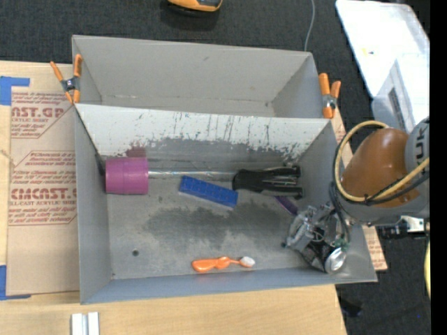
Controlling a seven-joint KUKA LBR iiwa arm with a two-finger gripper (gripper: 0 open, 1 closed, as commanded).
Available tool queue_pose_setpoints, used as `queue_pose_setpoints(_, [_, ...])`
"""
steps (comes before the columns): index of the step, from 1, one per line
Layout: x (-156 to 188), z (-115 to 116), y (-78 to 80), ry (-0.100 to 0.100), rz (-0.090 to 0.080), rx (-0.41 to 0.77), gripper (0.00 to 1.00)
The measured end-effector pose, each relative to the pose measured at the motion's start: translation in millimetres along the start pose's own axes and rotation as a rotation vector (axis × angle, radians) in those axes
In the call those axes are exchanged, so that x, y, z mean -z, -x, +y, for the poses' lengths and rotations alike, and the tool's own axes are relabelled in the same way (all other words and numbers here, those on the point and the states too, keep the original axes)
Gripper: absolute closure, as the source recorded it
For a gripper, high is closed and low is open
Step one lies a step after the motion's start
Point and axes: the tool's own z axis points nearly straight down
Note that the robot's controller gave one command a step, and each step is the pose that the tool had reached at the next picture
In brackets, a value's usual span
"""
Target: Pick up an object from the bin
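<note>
Though unable to judge claw (311,237) released or clenched, found it low in near right corner of bin (209,279), orange toothbrush (222,262) nearby to left, lying lengthwise left-to-right.

We are reading red print, "CELL-CAST ACRYLIC SHEET", on the flat brown cardboard sheet (35,160) lying left of the grey metal bin (89,208); its larger red lettering is staying partly illegible.

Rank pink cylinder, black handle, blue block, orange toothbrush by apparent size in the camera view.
1. pink cylinder and black handle: look about alike, so not ranked against each other
2. blue block
3. orange toothbrush, thinnest
</note>
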Motion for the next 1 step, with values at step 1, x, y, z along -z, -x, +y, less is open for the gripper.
queue_pose_setpoints(1, [0.0,0.0,0.0,0.0,0.0,0.0,1.0])
